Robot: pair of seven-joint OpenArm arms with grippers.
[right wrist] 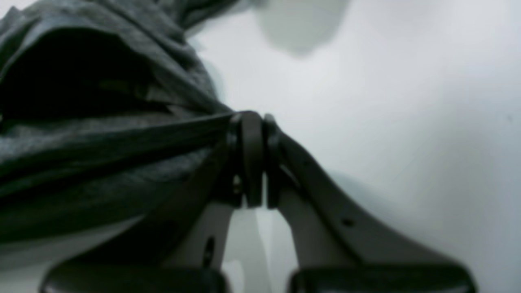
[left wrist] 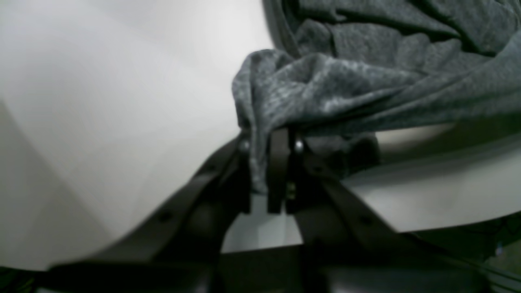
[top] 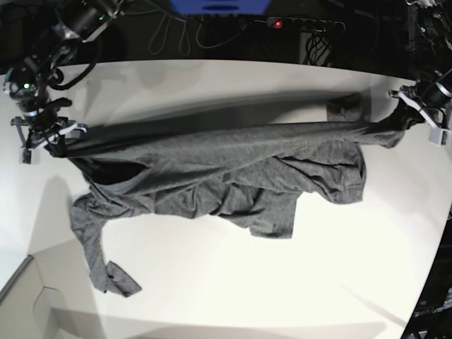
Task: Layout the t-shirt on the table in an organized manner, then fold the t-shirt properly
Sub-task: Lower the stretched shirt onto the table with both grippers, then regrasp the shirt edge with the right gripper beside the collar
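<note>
Right now both arms hold the t-shirt (top: 233, 159) stretched in a taut line above the table (top: 233, 282): the left gripper (left wrist: 281, 162) is clamped tight on a bunched fold, with cloth spilling up and away past its fingertips. The right gripper (right wrist: 252, 158) is pinched closed on a strained edge that runs off to one side of its fingers (right wrist: 250, 142). Between them the wrinkled body sags down, one sleeve trailing loose on the white surface.
</note>
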